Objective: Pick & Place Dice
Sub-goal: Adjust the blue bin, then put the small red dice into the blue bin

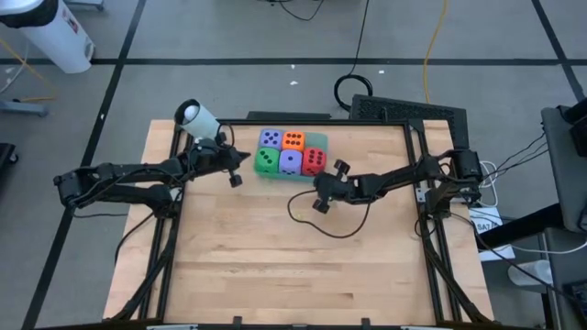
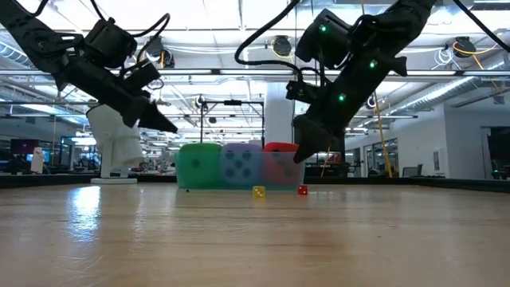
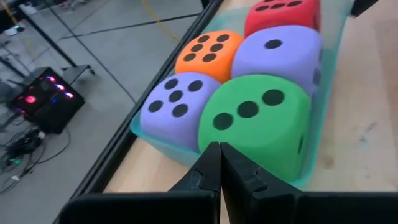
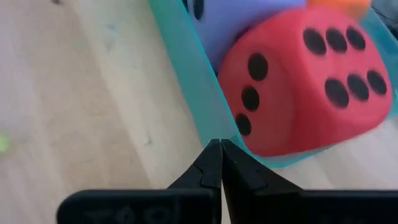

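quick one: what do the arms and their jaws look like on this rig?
Both arms are dark and jointed with black cables along the links. Left gripper and right gripper have matte black tapered jaws on a flat black bar. Small green indicator lights show in the low view.

From overhead we look straight down on the whole pale wooden table (image 1: 275,266); low, we face level across it. Both wrist cameras sit close, sharing the shallow teal rectangular tray (image 3: 146,134).
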Tool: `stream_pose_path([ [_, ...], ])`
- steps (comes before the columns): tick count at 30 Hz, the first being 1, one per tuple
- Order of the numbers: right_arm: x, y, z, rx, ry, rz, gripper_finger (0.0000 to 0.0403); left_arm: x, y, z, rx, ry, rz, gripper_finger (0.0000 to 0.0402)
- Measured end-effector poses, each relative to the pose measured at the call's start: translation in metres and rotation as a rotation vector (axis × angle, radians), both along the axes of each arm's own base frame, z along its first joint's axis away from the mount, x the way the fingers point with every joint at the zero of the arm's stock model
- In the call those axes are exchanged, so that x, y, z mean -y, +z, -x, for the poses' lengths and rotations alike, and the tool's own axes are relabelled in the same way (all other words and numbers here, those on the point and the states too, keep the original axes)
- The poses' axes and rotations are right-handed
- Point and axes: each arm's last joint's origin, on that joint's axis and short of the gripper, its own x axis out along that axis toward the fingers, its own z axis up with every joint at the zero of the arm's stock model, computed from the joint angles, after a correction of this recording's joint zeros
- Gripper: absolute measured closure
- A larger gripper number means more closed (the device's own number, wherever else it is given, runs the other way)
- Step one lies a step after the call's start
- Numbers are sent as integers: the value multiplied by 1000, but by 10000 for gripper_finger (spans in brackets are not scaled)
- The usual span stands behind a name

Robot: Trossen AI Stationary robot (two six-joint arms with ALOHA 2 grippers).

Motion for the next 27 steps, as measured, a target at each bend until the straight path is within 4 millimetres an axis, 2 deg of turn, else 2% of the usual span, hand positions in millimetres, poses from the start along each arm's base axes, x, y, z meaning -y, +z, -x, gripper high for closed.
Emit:
stream_pose_path([
  [5,-10,23,-1,63,225,-22,403,-1,1,0,-4,31,-33,396],
  [8,-21,48,4,140,336,-30,403,-3,6,0,45,37,-43,396],
  [12,-37,68,21,150,444,-2,403,0,19,4,166,-179,11,396],
  [14,-47,71,31,205,502,30,403,2,27,9,232,-311,43,396],
  [16,-54,75,43,316,541,50,403,3,31,18,271,-365,69,396],
  [20,-54,72,72,495,534,70,403,5,29,41,289,-318,82,399],
  [24,-46,64,100,566,432,79,403,11,20,61,311,-284,100,397],
  [27,-43,61,112,614,391,94,403,17,8,70,352,-298,151,399],
])
